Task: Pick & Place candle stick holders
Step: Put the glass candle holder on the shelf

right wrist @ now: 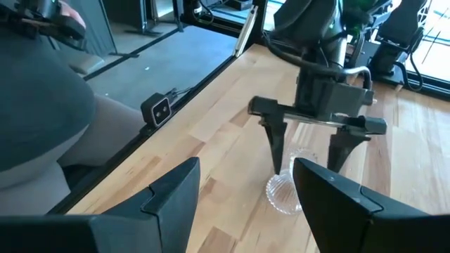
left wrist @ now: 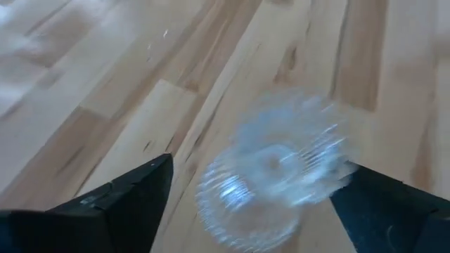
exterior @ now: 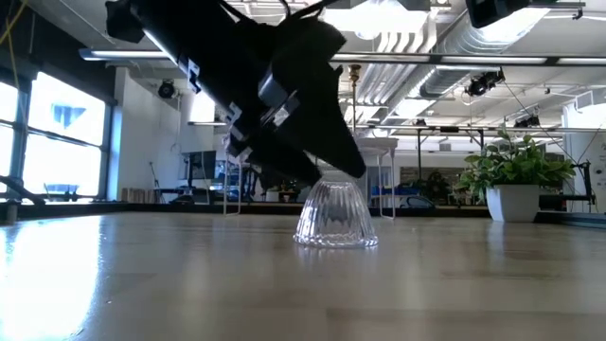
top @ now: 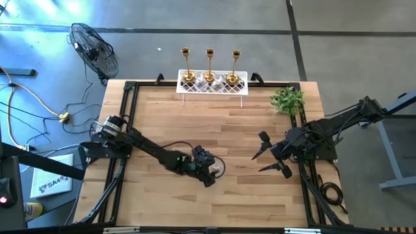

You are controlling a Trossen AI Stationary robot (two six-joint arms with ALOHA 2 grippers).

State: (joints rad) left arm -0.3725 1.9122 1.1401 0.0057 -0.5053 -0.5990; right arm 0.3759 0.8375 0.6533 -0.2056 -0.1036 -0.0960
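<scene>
Here the left claw [right wrist: 307, 156] stands wide open astride a clear glass holder [exterior: 335, 214], gripping nothing, at six o'clock on the wooden table [top: 214, 123]; right claw [top: 272, 158] waits open at four

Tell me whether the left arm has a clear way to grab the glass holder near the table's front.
Probably yes. The left end effector is open and right over the glass holder, a finger on either side. Nothing else stands near it. The right end effector waits apart.

Wooden table [top: 227, 195]: rack [top: 213, 84], plant [top: 288, 99], glass holder [exterior: 336, 214]
</scene>
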